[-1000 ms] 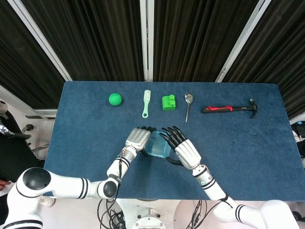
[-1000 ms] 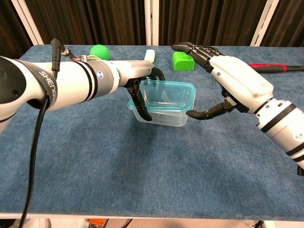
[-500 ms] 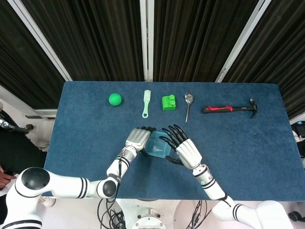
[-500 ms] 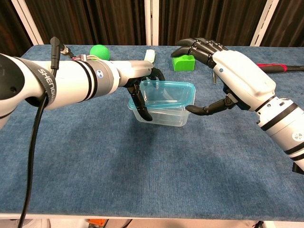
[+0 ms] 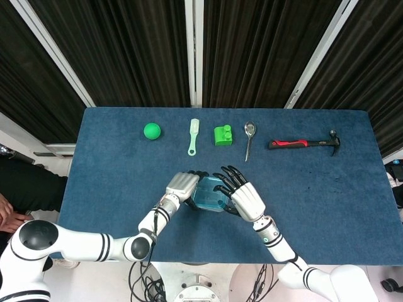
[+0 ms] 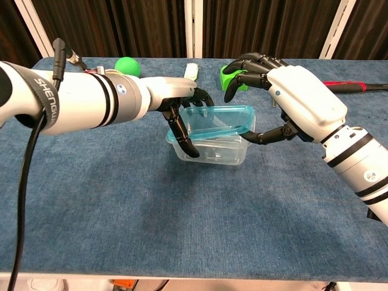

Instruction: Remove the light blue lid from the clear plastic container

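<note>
Dark vertical blinds form the backdrop to a blue felt-covered counter [image 5: 113,170], on whose near-centre area the clear rectangular plastic container [image 6: 212,150] stands, topped by its light blue translucent lid [image 6: 219,119]. In the chest view the lid appears raised and slightly tilted at its right end, so the seal is judged partly broken but the lid is not yet free. The left robot hand [image 6: 182,115] grips the container's left end, dark fingers curled down over the wall. The right robot hand [image 6: 276,97] props up the lid's right end, fingers arched still open over the top edge and thumb hooked beneath the rim. To complete the step well, hold the container firmly down with the left robot hand and prevent it from rising with the lid. Lift the right end upward and peel toward the left, since a straight pull is likely to drag the whole box off the felt. Pinch the rim only; thin plastic may flex and slip. Along the far edge, well apart from the work, lie a green ball [image 5: 152,130], a pale green brush [image 5: 193,136], a green block [image 5: 222,134], a metal spoon [image 5: 249,137] and a red-handled hammer [image 5: 305,143].
</note>
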Controlling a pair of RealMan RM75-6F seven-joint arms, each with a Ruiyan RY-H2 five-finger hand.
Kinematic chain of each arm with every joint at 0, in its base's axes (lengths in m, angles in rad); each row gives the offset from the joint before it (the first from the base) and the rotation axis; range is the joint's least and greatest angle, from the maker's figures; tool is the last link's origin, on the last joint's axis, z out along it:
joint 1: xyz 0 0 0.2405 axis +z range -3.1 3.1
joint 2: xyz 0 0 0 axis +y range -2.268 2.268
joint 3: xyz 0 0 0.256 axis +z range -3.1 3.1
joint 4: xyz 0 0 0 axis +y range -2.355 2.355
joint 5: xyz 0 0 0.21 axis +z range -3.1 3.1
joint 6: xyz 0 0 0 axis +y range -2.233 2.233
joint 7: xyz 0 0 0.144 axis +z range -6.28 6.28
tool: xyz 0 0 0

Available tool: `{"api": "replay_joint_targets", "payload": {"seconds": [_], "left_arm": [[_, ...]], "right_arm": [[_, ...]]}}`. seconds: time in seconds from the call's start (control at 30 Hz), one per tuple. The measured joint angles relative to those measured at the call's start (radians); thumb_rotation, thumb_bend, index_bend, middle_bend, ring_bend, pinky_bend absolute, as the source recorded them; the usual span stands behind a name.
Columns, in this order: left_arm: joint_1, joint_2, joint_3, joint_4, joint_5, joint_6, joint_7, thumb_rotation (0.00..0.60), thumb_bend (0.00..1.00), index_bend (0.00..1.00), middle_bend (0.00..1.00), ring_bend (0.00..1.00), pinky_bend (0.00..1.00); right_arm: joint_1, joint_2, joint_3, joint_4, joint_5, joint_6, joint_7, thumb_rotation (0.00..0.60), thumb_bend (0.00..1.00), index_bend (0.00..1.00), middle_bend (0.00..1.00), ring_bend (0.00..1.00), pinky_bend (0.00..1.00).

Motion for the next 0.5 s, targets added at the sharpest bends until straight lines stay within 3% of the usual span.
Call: {"api": "replay_joint_targets", "payload": {"seconds": [0.17,0.33,0.5], "left_arm": [[0.002,0.006,-0.001,-0.009,0.010,-0.004,-0.027,0.600,0.00,0.11,0.17,0.10,0.19],[0.007,0.009,-0.001,-0.015,0.029,0.004,-0.047,0.600,0.00,0.06,0.09,0.00,0.08],[0.015,0.015,0.004,-0.028,0.053,0.020,-0.063,0.600,0.00,0.05,0.05,0.00,0.06]], "right_arm": [[0.003,-0.014,-0.003,0.021,-0.002,0.012,0.013,0.600,0.63,0.53,0.22,0.11,0.14],[-0.001,-0.025,-0.005,0.045,0.001,0.029,0.023,0.600,0.63,0.68,0.23,0.11,0.14],[0.000,-0.036,-0.001,0.065,0.006,0.037,0.032,0.600,0.64,0.75,0.25,0.13,0.14]]}}
